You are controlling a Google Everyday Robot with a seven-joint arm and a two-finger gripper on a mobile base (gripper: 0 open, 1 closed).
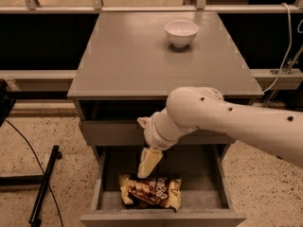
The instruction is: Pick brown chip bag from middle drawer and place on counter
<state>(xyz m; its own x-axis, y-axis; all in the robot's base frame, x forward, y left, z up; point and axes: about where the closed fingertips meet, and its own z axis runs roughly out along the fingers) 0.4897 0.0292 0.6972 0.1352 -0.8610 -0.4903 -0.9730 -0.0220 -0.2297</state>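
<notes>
The brown chip bag (152, 192) lies crumpled on the floor of the open middle drawer (201, 176), near its front and left of centre. My gripper (147, 163) points down into the drawer, its tip just above the bag's upper left edge. I cannot tell whether it touches the bag. My white arm reaches in from the right, across the cabinet front. The grey counter (137, 56) is the cabinet top above.
A white bowl (181, 32) stands on the counter at the back right. A closed drawer front (109, 132) sits above the open one. Black cables and a stand leg (43, 186) lie on the speckled floor to the left.
</notes>
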